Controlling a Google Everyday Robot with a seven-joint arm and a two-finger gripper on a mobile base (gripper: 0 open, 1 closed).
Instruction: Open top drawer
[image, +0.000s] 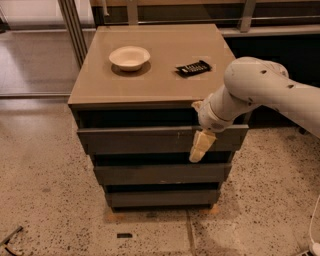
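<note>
End effector (199, 146), seemingly against top drawer (132, 140)

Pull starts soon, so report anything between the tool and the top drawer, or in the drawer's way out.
Nothing visible does. The tool hangs right in front of the top drawer, right of centre.

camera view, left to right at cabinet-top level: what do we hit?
White bowl → black flat object → robot arm. The gripper is at the top drawer front, right of centre, below the black flat object, so it is left unordered.
</note>
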